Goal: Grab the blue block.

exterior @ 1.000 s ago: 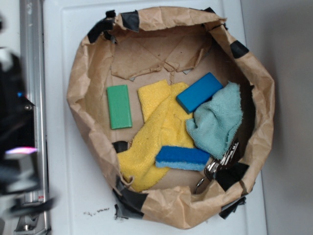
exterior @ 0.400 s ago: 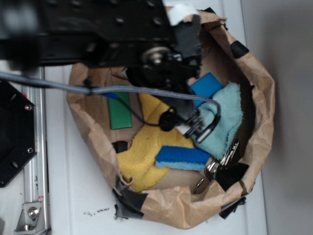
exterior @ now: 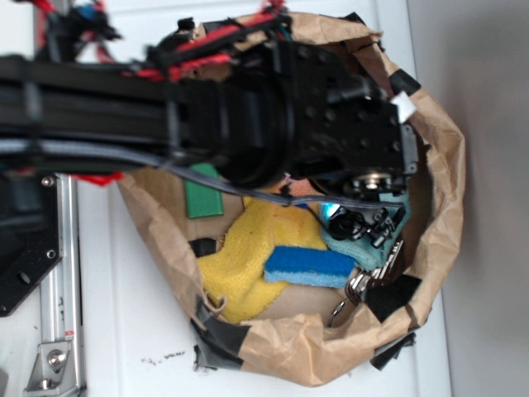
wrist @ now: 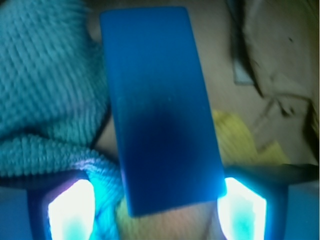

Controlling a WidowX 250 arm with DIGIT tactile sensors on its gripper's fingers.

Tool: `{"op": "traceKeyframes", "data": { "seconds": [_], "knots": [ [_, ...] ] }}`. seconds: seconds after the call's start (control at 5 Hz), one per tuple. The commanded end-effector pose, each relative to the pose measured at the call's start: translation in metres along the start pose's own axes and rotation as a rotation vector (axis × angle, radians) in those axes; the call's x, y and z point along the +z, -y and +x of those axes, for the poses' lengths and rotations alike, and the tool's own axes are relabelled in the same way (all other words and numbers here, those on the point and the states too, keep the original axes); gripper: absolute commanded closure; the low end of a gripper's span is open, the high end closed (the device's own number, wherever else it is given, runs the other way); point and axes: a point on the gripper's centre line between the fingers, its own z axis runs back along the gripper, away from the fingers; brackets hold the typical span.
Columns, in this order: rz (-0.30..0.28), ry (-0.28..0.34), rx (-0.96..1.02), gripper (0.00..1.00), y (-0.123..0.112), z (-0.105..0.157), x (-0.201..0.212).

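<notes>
In the wrist view the blue block (wrist: 160, 110) fills the middle, smooth and flat, lying lengthwise on the brown paper floor. My gripper (wrist: 157, 207) is open and low over it. The glowing left fingertip (wrist: 70, 210) presses against the teal cloth (wrist: 45, 90). The right fingertip (wrist: 242, 210) stands close beside the block's near right corner. The block's near end lies between the fingers. In the exterior view the black arm (exterior: 289, 116) covers the block, and the gripper (exterior: 359, 219) shows only as dark parts below the wrist.
A crumpled paper bag (exterior: 446, 190) walls everything in. Inside are a blue sponge (exterior: 307, 266), a yellow cloth (exterior: 248, 248), a green block (exterior: 203, 198), the teal cloth (exterior: 368, 248) and keys (exterior: 364, 285) at the lower right.
The arm swung in from the left over the bag, then moved further right and down; it now hides the blue block in the exterior view.
</notes>
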Motion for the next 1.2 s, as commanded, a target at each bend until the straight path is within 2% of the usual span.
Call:
{"op": "traceKeyframes", "data": {
  "seconds": [0.0,0.2,0.4,0.6,0.8,1.0],
  "knots": [
    [0.015,0.027,-0.097,0.0,0.01,0.009,-0.013],
    [0.038,-0.007,-0.209,0.0,-0.005,0.009,-0.02],
    [0.048,-0.044,-0.183,1.0,-0.035,0.006,-0.039],
    [0.055,-0.057,-0.24,1.0,-0.05,-0.005,-0.03],
    [-0.026,0.019,-0.329,1.0,-0.053,-0.016,0.015],
    [-0.05,0.067,-0.439,1.0,-0.052,-0.021,0.064]
  ]
}}
